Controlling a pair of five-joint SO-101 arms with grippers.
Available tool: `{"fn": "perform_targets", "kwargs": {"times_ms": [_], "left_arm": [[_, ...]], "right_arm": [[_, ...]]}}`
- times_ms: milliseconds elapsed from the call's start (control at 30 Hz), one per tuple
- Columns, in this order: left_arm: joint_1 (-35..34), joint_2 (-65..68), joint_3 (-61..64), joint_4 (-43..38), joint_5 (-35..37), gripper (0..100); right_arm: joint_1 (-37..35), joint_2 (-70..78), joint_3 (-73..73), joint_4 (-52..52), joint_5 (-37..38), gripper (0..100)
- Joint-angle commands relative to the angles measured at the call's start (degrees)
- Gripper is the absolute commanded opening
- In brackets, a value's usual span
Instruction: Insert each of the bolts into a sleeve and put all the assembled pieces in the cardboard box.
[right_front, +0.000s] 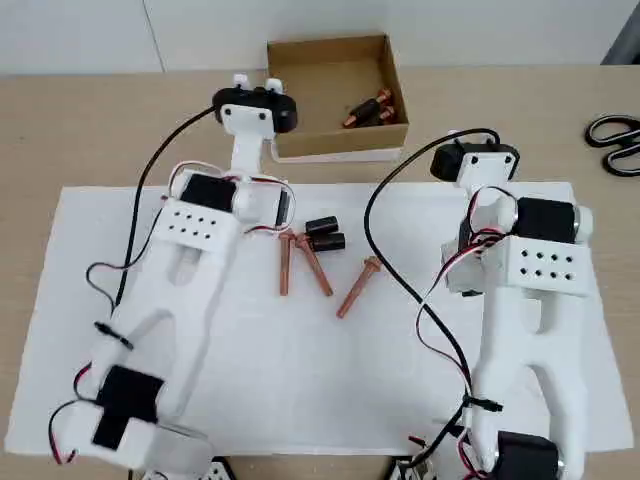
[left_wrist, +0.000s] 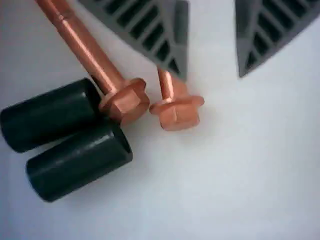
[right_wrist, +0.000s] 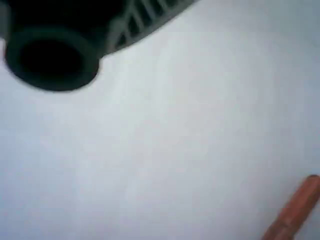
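Three copper bolts (right_front: 285, 262) (right_front: 315, 265) (right_front: 358, 287) lie on the white sheet (right_front: 300, 380), next to two black sleeves (right_front: 323, 233). My left gripper (left_wrist: 211, 70) hangs open just above the bolt heads (left_wrist: 175, 110); one finger (left_wrist: 160, 35) covers a bolt's shaft, and only bare sheet lies between the fingers. Both sleeves (left_wrist: 65, 135) rest side by side against the longer bolt (left_wrist: 95, 57). My right gripper (right_wrist: 100, 25) is shut on a third black sleeve (right_wrist: 50, 62), held above the sheet with its bore facing the camera. A bolt tip (right_wrist: 295, 210) lies nearby.
The cardboard box (right_front: 300, 60) stands at the back centre, just behind the left arm's wrist, with assembled pieces (right_front: 370, 108) inside. Scissors (right_front: 615, 135) lie at the far right edge of the table. The front half of the sheet is bare between the two arms.
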Motion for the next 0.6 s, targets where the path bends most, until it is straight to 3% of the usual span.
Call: {"fn": "perform_targets", "kwargs": {"times_ms": [0, 200, 567], "left_arm": [[1.85, 3.43, -3.30, 0.88, 1.58, 6], [3.69, 11.16, -3.21, 0.88, 2.46, 6], [5.10, 11.87, -3.30, 0.44, 2.81, 6]], "right_arm": [[0.48, -1.80, 0.53, -2.15, 0.18, 0.4], [0.40, -1.80, 3.43, -4.97, 0.18, 0.4], [0.48, -1.80, 4.40, -5.85, 0.18, 0.4]]}}
